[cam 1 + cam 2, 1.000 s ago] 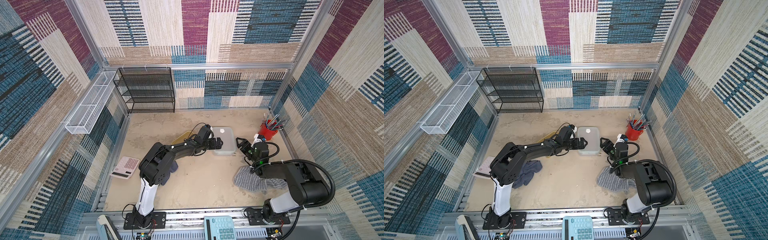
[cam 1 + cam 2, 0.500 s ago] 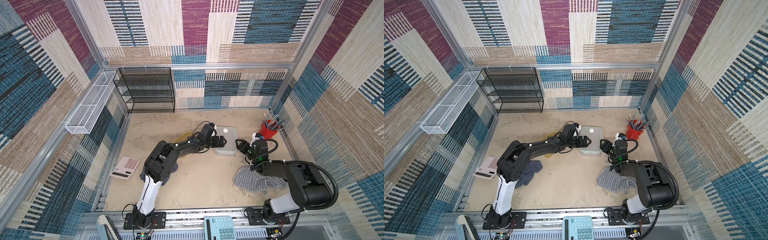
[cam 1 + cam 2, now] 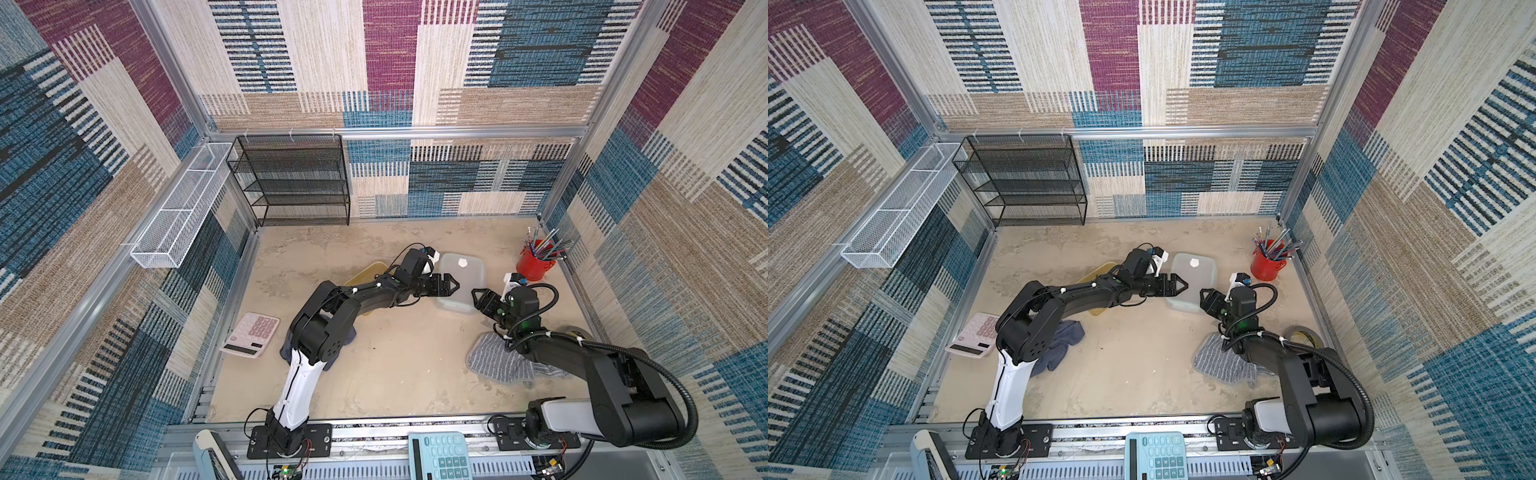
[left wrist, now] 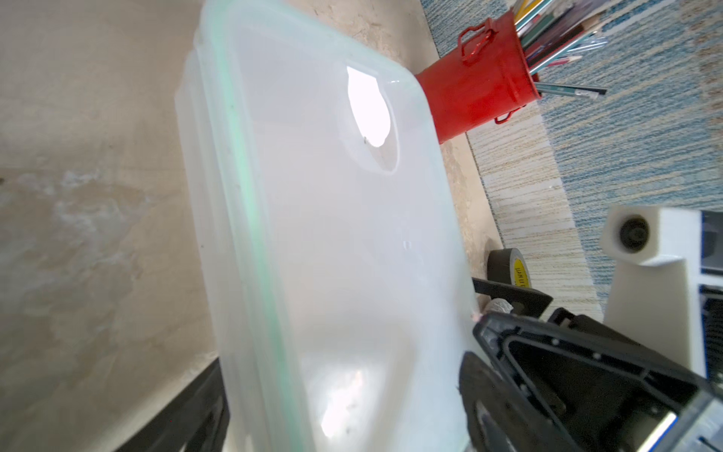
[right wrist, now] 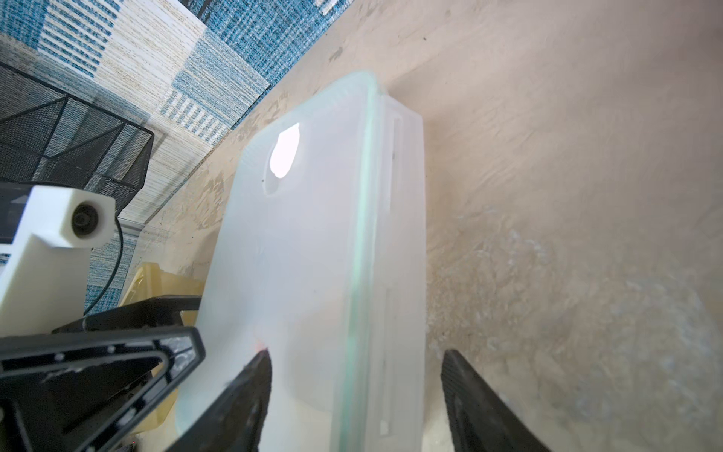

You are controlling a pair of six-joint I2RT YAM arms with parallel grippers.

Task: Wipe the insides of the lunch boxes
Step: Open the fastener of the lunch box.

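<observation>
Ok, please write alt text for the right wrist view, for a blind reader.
A frosted clear lunch box with its lid on fills the view, lying on a beige table; the right gripper stands open astride its long edge. The left gripper and a yellow lunch box show beside it.

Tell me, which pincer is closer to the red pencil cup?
Right. The right pincer is on the side of the clear lunch box facing the red cup; the left pincer is on the box's opposite side, farther away.
</observation>
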